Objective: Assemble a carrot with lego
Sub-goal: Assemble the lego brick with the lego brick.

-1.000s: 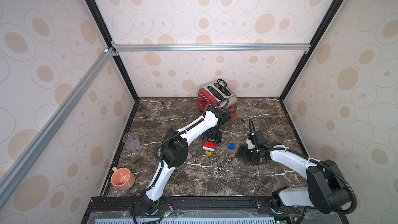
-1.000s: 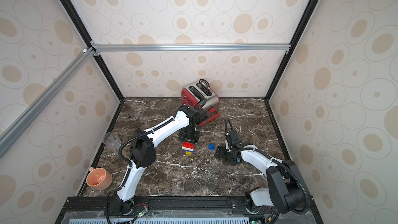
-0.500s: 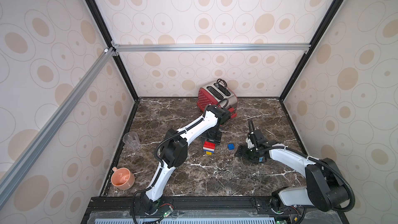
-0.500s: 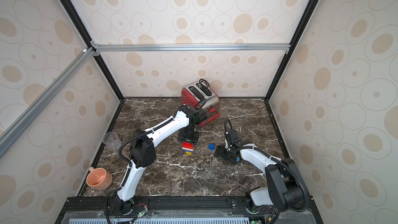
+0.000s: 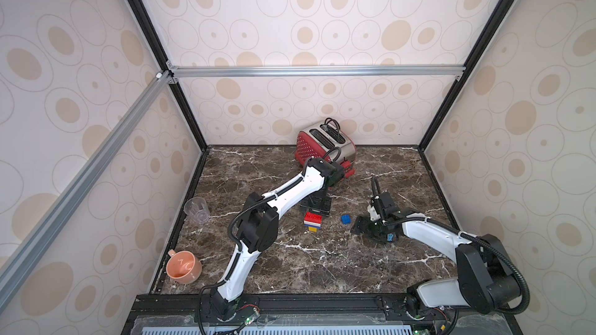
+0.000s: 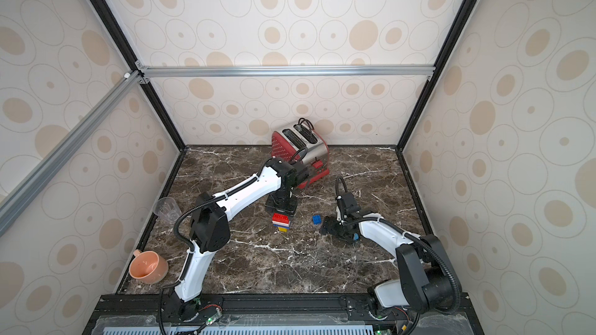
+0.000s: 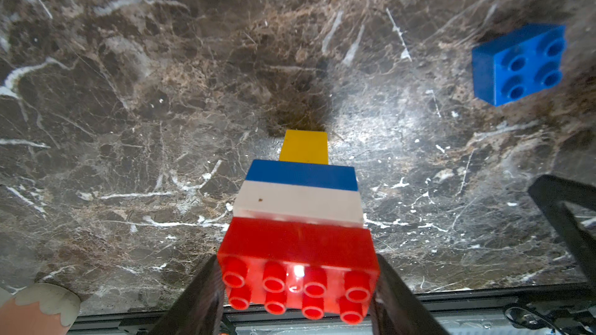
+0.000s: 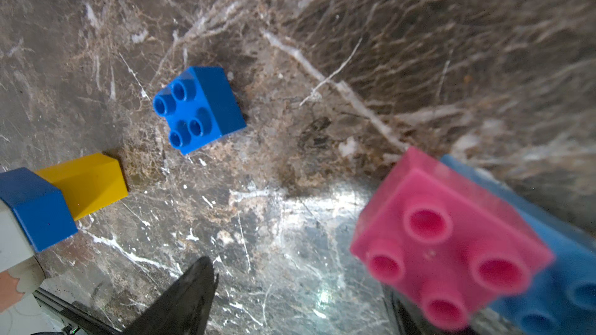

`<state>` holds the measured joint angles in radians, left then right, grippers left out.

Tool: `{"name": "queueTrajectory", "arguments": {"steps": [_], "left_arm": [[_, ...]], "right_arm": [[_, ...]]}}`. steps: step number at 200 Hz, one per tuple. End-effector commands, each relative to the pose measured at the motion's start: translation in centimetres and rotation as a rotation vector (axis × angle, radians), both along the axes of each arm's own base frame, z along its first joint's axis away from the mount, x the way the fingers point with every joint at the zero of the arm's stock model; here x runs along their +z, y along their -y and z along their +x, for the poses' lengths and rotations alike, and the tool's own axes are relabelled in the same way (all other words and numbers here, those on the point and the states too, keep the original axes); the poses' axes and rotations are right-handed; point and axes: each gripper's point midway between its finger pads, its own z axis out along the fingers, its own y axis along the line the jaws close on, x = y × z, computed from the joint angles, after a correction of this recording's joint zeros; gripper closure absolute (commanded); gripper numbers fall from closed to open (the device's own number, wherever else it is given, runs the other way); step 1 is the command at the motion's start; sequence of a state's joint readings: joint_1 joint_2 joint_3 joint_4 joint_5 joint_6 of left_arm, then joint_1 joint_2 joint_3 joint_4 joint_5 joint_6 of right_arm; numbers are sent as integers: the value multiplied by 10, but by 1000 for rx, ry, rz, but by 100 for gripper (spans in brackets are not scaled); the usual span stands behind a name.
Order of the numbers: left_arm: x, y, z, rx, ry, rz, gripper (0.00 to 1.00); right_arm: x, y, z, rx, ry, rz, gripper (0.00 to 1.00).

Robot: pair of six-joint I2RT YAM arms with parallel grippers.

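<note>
In both top views my left gripper (image 5: 314, 215) is clenched on the red brick (image 5: 313, 218) crowning the carrot (image 5: 312, 223). The carrot stands tip-down near the middle of the marble table (image 5: 306, 262), in front of the toaster (image 5: 325, 143). A loose blue brick (image 5: 346, 219) lies just beside it. My right gripper (image 5: 362, 229) sits low beyond that, with the pink-and-blue piece (image 5: 390, 237) at its flank, only its blue showing here. I judge the step in hand to be capping the red layer with that wider piece, so I would hold the left clamp firm and the stack plumb. From the left wrist, the black fingers (image 7: 196, 301) pinch the red brick by its two ends, leaving all eight glossy studs clear. I would therefore come straight down onto them, level and lined up. Below taper the white and dark blue layers and the yellow tip (image 7: 303, 146), which seems to touch the stone. A foot that narrow on polished marble looks likely to skid under a crooked push. From the right wrist, the jaws are spread, with bare veined marble between the one visible finger (image 8: 183, 301) and the blurred pink-and-blue piece (image 8: 451, 246). That hand is holding the piece, though I cannot tell how it sits against the hidden finger. I would hold it by the blue brick's long flat sides. The plastic is hard, smooth and square-edged.
</note>
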<state>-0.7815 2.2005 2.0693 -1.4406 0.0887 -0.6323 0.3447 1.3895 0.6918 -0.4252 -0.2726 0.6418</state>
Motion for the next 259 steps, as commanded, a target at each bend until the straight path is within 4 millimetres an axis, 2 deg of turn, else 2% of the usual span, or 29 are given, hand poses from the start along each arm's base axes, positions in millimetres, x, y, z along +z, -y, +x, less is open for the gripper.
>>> {"name": "queueTrajectory", "arguments": {"steps": [1, 22, 59, 85, 138, 177, 208, 259], "left_arm": [[6, -2, -6, 26, -14, -18, 47], [4, 0, -7, 25, -13, -30, 47], [11, -9, 7, -4, 56, 37, 47], [5, -1, 7, 8, 48, 7, 47], [26, 4, 18, 32, 106, -17, 47], [25, -1, 10, 36, 76, -3, 47], [13, -7, 3, 45, 47, 11, 47], [6, -3, 0, 50, 27, -3, 47]], "right_arm": [[2, 2, 3, -6, -4, -4, 17], [3, 2, 4, -9, -1, -1, 16], [0, 1, 4, -15, -4, 5, 16], [0, 0, 5, -16, -5, 11, 16], [1, 1, 5, -17, -4, 5, 16], [2, 0, 5, -16, -3, 9, 16], [1, 0, 5, -15, -6, 8, 16], [1, 1, 4, -15, -9, 5, 16]]}}
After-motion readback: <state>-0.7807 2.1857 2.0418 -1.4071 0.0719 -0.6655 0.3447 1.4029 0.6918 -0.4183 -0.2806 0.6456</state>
